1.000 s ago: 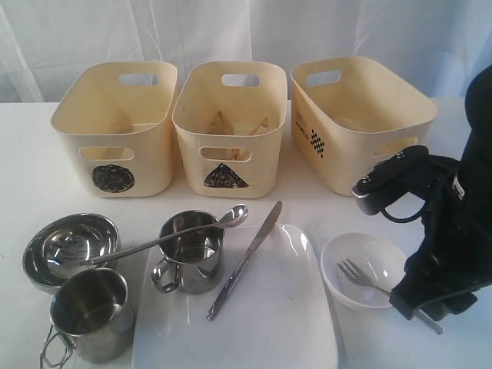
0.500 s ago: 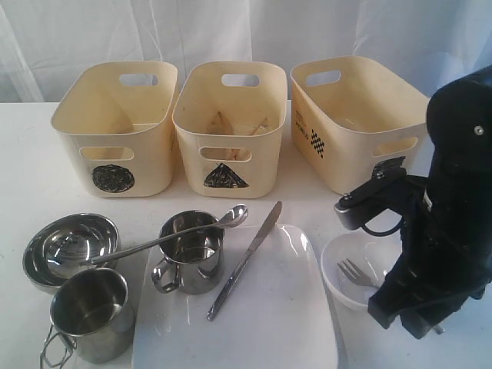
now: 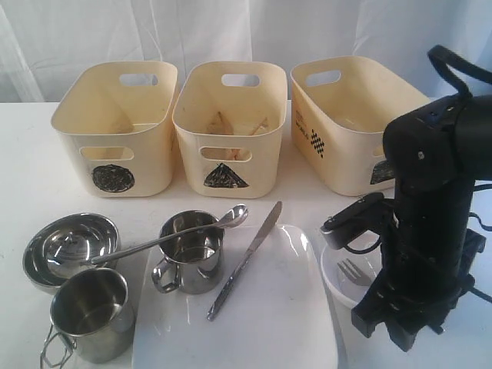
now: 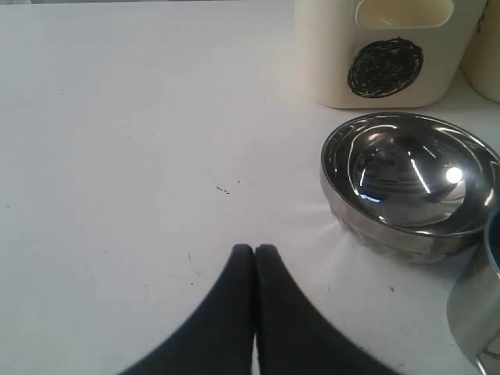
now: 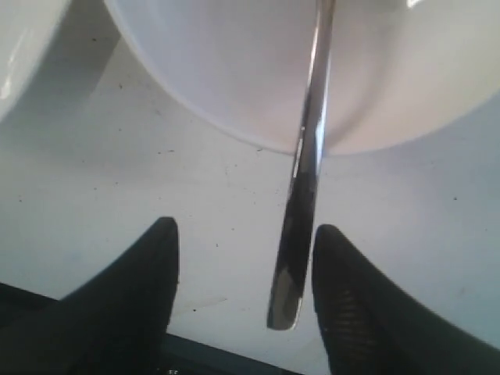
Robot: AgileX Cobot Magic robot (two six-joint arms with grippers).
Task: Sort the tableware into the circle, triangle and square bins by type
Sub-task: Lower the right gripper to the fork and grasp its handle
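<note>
Seems barely begun, with only wooden chopsticks (image 3: 221, 121) in triangle bin (image 3: 261, 165), the rest unsorted nearside. Holds right gripper (image 5: 244, 234) spread astride fork (image 5: 301, 180), left gripper (image 4: 255, 250) pinched together.

White tabletop (image 3: 31, 177) under soft, even light, with a pale draped curtain (image 3: 254, 27) close behind.

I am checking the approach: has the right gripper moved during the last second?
Yes. Against the square bin, the right gripper has moved left and now hides the white bowl's right half, open around the handle of the fork.
</note>
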